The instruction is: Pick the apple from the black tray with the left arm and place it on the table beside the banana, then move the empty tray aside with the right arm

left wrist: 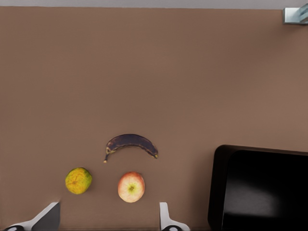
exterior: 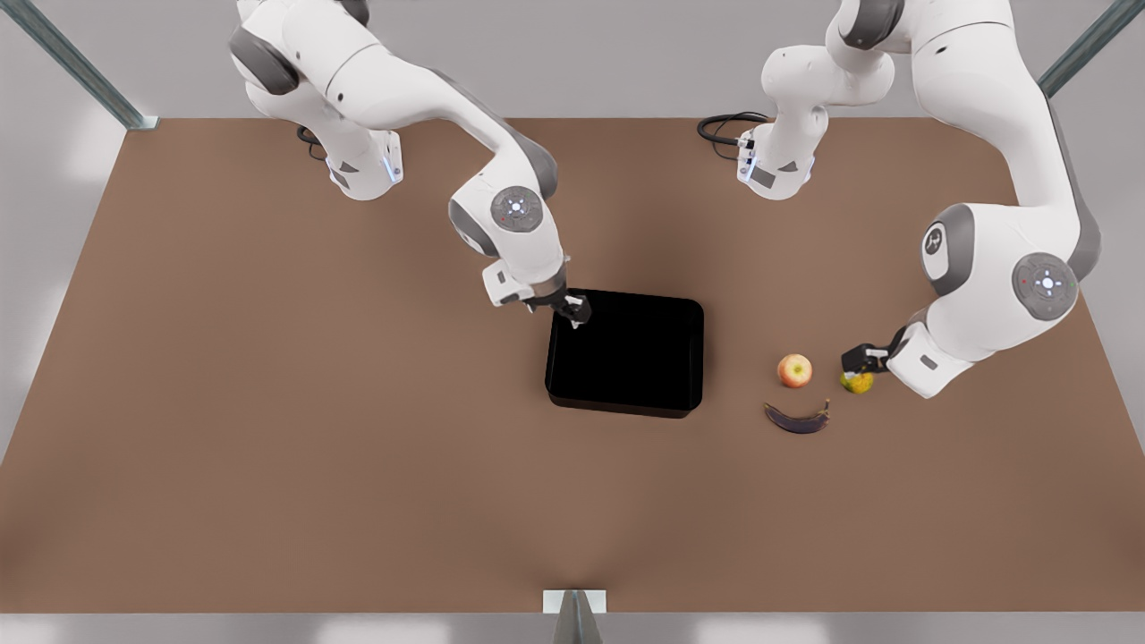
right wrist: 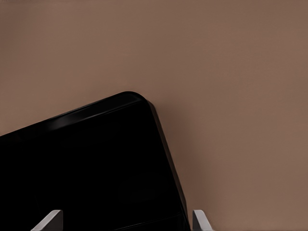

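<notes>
In the front view we find the apple (exterior: 795,370) out on the bench (exterior: 268,402) just above the banana (exterior: 797,418); the black tray (exterior: 626,358) is empty, so only shifting it remains. The right end effector (exterior: 575,315) sits at the tray's corner.

From the left wrist, the left end effector (left wrist: 108,219) hangs wide open and empty above the apple (left wrist: 131,186).

From the right wrist, the open fingers (right wrist: 201,222) straddle the tray's rim (right wrist: 166,149), gripping nothing.
</notes>
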